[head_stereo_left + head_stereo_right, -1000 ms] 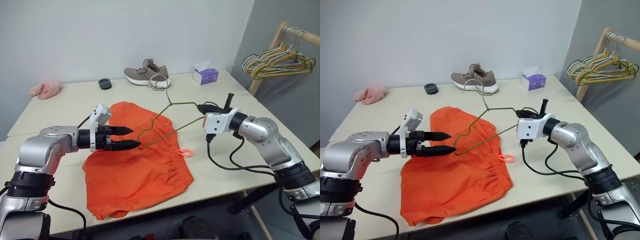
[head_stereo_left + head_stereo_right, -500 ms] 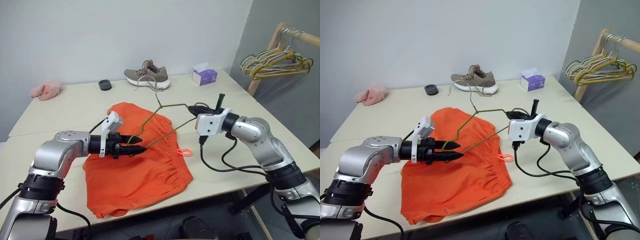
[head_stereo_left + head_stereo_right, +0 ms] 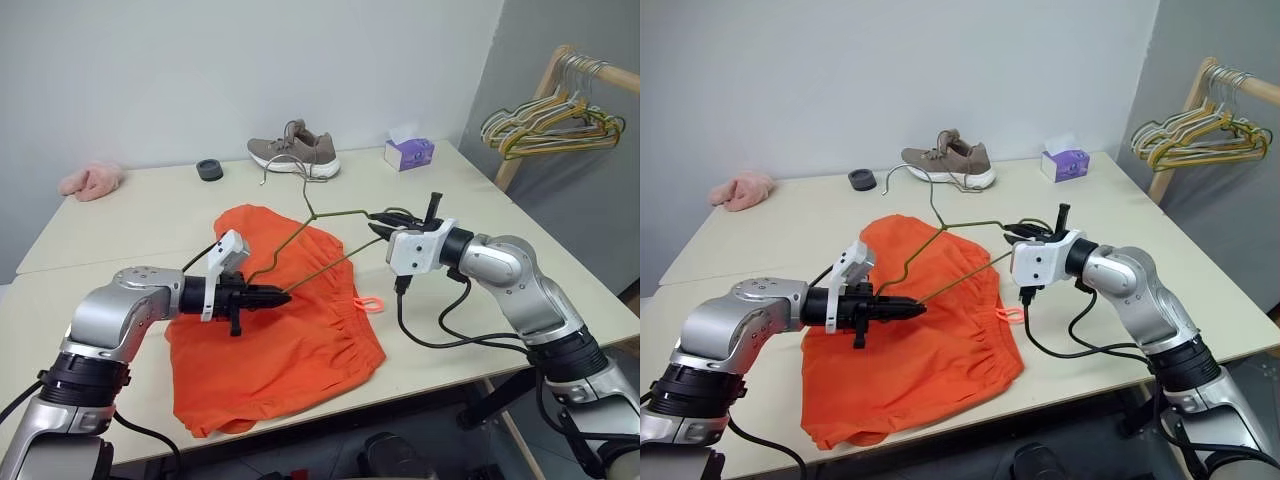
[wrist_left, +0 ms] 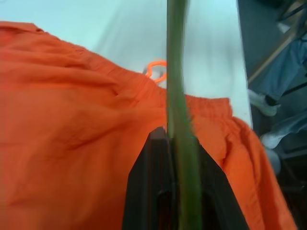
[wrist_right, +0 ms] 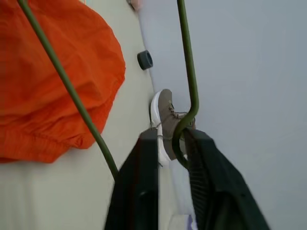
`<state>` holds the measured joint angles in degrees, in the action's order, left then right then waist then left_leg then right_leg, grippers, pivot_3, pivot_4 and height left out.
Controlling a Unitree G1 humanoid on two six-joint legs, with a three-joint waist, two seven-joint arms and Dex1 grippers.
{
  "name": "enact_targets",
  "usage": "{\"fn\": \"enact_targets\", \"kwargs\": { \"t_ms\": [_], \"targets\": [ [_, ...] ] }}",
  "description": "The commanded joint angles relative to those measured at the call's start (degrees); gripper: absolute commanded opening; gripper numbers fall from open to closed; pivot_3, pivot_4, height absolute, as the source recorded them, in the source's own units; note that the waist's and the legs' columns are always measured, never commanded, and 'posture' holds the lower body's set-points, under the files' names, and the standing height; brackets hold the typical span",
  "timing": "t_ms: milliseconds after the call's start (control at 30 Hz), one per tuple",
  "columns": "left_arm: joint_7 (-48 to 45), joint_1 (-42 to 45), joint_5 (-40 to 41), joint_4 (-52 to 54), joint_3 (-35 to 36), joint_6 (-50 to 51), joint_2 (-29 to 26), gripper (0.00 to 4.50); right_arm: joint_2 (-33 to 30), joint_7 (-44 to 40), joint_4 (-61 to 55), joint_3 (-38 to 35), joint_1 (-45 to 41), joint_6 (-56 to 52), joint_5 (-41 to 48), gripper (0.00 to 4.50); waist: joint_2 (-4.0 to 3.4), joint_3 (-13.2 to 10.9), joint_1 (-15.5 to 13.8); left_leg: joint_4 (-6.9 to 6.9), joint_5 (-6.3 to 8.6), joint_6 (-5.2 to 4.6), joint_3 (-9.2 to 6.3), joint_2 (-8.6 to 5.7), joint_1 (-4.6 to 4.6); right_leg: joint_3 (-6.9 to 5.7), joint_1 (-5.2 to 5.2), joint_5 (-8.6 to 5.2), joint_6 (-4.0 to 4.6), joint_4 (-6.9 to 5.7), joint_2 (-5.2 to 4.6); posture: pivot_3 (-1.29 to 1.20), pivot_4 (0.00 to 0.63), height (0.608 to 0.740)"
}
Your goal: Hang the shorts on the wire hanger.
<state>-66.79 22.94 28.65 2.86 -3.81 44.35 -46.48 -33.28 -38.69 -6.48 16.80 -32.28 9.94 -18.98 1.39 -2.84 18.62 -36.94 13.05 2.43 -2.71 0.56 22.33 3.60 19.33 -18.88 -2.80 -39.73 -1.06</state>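
- The table (image 3: 120, 215) is pale and bears the shorts, with a shoe (image 3: 295, 152), a tissue box (image 3: 410, 152), a pink cloth (image 3: 92, 180) and a small black ring (image 3: 210, 168) along its far side.
- The shorts (image 3: 270, 340) lie flat and spread near the middle front, waistband to the right, drawstring loop (image 3: 371, 303) just off that edge. They look light, soft and limp, so they would likely sag and fold when lifted; the gathered waistband seems the firmest place to pinch.
- The hanger (image 3: 320, 240) is held above the shorts, slanting from lower left up to the right, hook toward the far side. It is thin, stiff wire, probably light and springy, and may twist in a pinch.
- The left gripper (image 3: 265, 296) is clamped tight on the hanger's left corner.
- The right gripper (image 3: 385, 222) stands narrowly parted around the wire at the right corner; the wire sits between the fingers with visible slack.
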Motion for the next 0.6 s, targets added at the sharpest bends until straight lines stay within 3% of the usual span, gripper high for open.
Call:
{"fn": "enact_targets", "kwargs": {
  "t_ms": [33,133,267,433,500,600],
  "targets": [
    [1.5,0.9,-2.1,0.8,-0.2,-1.9,-0.5,0.0,0.2,-1.6,-4.2,-0.8,-0.4,0.4,2.3,2.02,0.0,0.0,0.0,0.0,0.0,0.0,0.0,0.0,0.0,0.0,0.0,0.0,0.0,0.0,0.0,-0.31,0.0,0.74],
    [2.9,1.3,-5.0,0.5,-0.8,-4.5,-0.9,0.0,0.6,-4.3,-7.7,-2.1,0.6,-4.3,6.0,3.11,-0.03,0.0,0.0,-0.01,0.0,0.0,0.01,-0.01,0.0,0.01,0.0,-0.01,-0.01,0.0,0.0,-0.31,0.0,0.74],
    [4.0,1.7,-11.2,-0.1,-2.9,-11.0,-2.5,0.0,-0.4,-9.9,-14.6,-6.4,2.2,-21.4,16.1,4.47,0.0,0.0,-0.2,0.0,0.0,0.0,-0.05,0.02,0.02,-0.03,0.0,-0.01,-0.02,0.0,0.0,-0.31,0.0,0.74],
    [2.9,1.5,-16.2,-0.4,-5.0,-17.9,-4.1,0.0,-4.0,-13.5,-20.1,-7.9,2.4,-36.7,21.3,4.47,-0.01,0.0,-0.5,0.0,0.0,0.0,-0.04,0.01,0.01,-0.03,0.0,0.0,0.0,0.02,-0.08,-0.32,0.0,0.74],
    [1.5,1.8,-17.2,1.6,-5.5,-20.3,-4.8,0.0,-5.2,-14.4,-21.1,-6.7,1.8,-45.3,22.9,4.47,-0.01,0.0,-0.5,0.01,0.0,0.0,-0.04,0.05,0.01,-0.04,0.02,-0.06,-0.08,0.03,-0.1,-0.33,0.0,0.74],
    [-0.2,2.8,-17.4,3.5,-5.7,-21.3,-5.0,0.0,-7.2,-15.6,-20.6,-2.7,1.2,-49.7,22.0,4.47,-0.02,0.0,-0.5,0.02,0.0,0.0,-0.02,0.05,0.03,-0.03,0.04,-0.12,-0.18,0.05,-0.1,-0.33,0.0,0.74]
  ]
}}
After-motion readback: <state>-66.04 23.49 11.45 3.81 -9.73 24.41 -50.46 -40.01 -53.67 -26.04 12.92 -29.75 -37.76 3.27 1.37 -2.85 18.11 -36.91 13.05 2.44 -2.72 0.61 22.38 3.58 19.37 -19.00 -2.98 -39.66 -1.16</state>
